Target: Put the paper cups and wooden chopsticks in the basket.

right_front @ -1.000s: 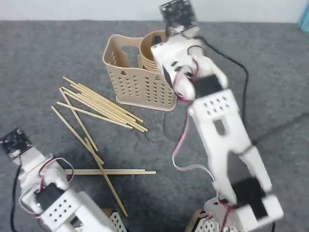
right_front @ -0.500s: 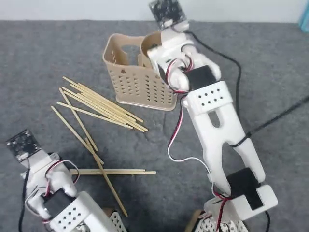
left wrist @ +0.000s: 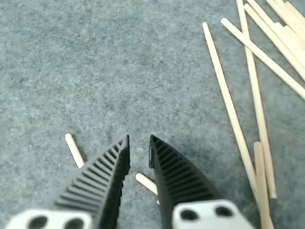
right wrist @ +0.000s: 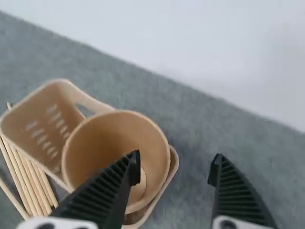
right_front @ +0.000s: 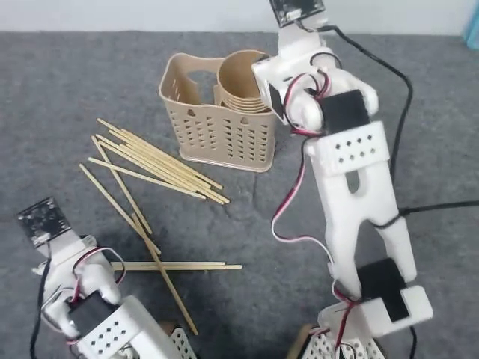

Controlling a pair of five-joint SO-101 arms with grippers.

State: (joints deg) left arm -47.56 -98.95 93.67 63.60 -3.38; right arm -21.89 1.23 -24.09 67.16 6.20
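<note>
The right claw [right wrist: 176, 160] has its jaws wide apart and holds nothing; the stack of cups [right wrist: 109, 143] stands in the basket [right wrist: 35, 112], just under one of its jaws; the left claw [left wrist: 139, 140] is nearly together, with a thin gap, also empty; the chopsticks [left wrist: 228, 105] lie on the grey carpet [left wrist: 95, 57] ahead of it, off to one side

White plastic arms [right_front: 352, 172], black servos [right_front: 346, 112], rows of small holes [right_front: 352, 149], red, white and black wires [right_front: 287, 202], black cable [right_front: 408, 86], black ribbed fingers [left wrist: 102, 181] on white bases with screw holes [left wrist: 200, 212].
</note>
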